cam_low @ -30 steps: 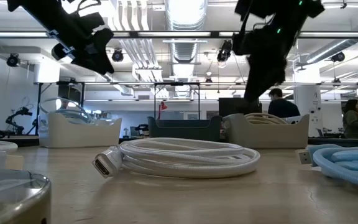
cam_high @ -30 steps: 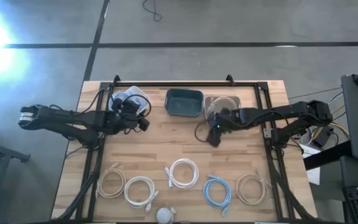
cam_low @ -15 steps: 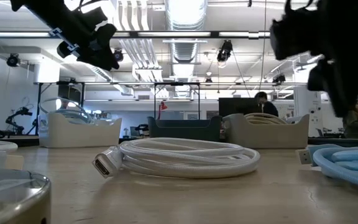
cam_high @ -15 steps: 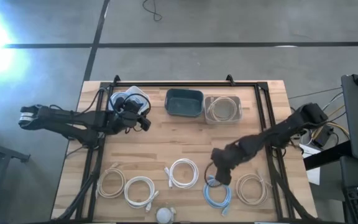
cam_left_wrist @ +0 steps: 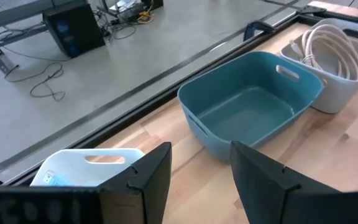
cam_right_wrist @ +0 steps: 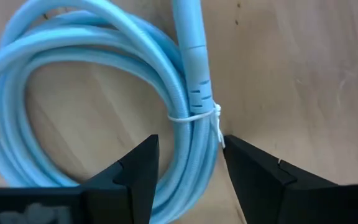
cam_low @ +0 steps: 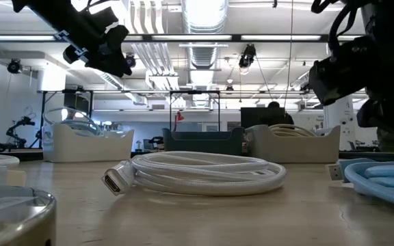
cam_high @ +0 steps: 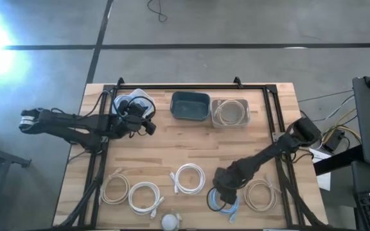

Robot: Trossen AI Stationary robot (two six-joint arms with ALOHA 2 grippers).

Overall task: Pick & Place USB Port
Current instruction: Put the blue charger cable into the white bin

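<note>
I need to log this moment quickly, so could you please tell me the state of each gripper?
Left gripper: open, holding nothing, above the table near the teal bin.
Right gripper: open, straddling the light blue cable coil, not gripping it.

A light blue coiled cable [cam_right_wrist: 98, 93] lies on pale wood table [cam_right_wrist: 303, 74]; the bin [cam_left_wrist: 253, 112] is teal.

Bright overhead lab lights, floor glare top-left

Wooden table [cam_high: 172, 151]: white bin [cam_high: 133, 102], teal bin [cam_high: 190, 106] and grey bin [cam_high: 230, 113] along the far edge; five coiled cables along the near edge, one light blue [cam_high: 225, 200]; a round lidded container [cam_high: 171, 222].
</note>
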